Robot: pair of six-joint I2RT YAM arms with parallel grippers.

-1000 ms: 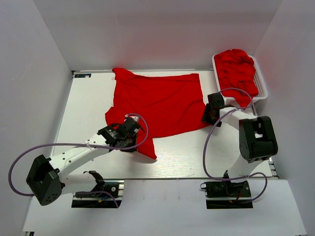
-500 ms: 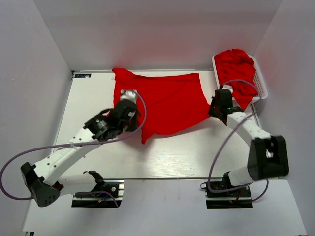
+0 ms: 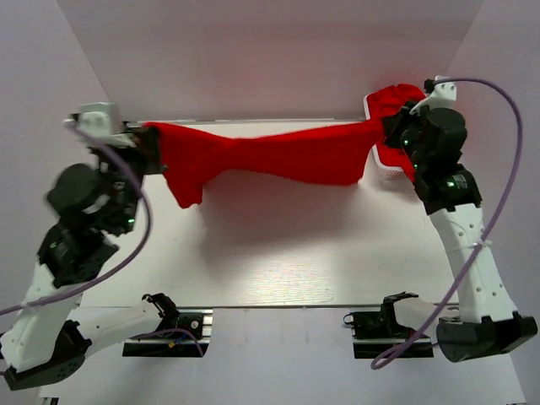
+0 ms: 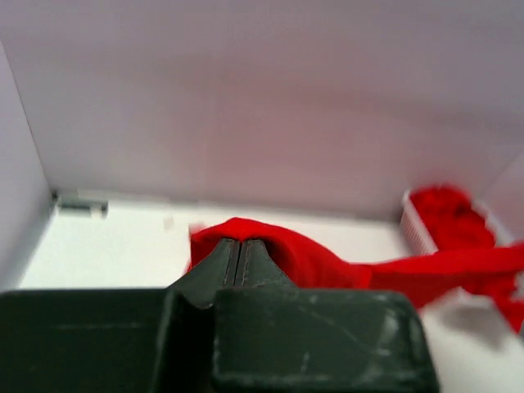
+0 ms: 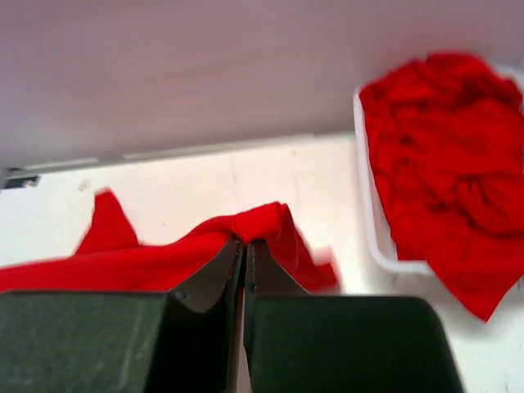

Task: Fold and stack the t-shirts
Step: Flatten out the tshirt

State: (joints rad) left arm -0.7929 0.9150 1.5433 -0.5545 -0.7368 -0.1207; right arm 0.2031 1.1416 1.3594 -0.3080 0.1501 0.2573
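One red t-shirt [image 3: 278, 153] hangs stretched in the air above the table between both arms, sagging in folds at its left end. My left gripper [image 3: 150, 145] is shut on its left end; in the left wrist view the fabric [image 4: 311, 258] bunches over my shut left gripper [image 4: 240, 243]. At the right end my right gripper [image 3: 390, 128] is shut on the shirt, and cloth [image 5: 164, 262] drapes over that right gripper [image 5: 245, 242] in its wrist view. More red t-shirts [image 3: 405, 105] lie heaped in the basket.
The white slotted basket [image 3: 369, 158] stands at the back right corner, also seen as the basket [image 5: 368, 205] in the right wrist view. White walls [image 3: 270, 59] enclose the table [image 3: 278, 253] at the back and sides. Both arms are raised high.
Both arms have lifted and swung outward, raising the t-shirt off the table and pulling it taut between them. The right gripper closed on its edge.
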